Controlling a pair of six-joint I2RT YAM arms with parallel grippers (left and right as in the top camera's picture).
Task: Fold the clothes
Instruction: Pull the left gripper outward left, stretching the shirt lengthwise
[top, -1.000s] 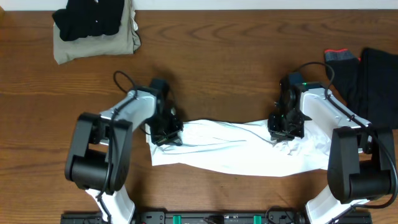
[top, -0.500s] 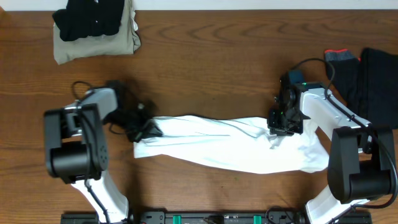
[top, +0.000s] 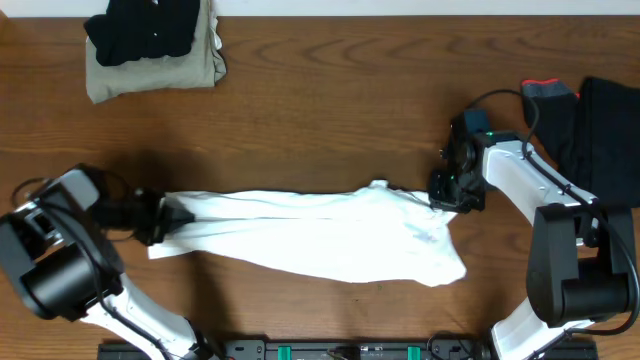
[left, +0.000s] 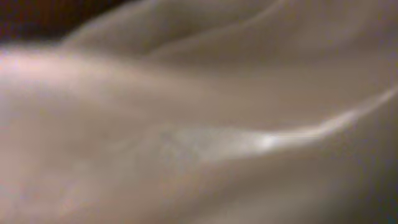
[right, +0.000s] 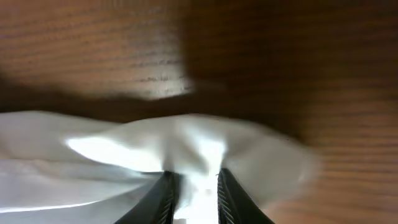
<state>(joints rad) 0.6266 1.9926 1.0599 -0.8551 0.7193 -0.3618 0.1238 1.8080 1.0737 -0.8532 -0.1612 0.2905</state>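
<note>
Wooden table (top: 330, 120) carries the white shirt (top: 310, 235) near its front edge, drawn out flat with its long axis running left to right. On the left gripper (top: 160, 215) the jaws are clenched on the shirt's left end. On the right gripper (top: 452, 195) they are part open around its rear right edge.

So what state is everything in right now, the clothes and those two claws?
white shirt: stretched long, wrinkled, not folded.
left gripper: shut on the shirt's left end.
right gripper: part open, with shirt cloth between the fingers.
khaki garment: folded, far left.
black garment: folded, on top of the khaki one.
black clothes on the right: partly out of frame; folded or not, cannot tell.
</note>
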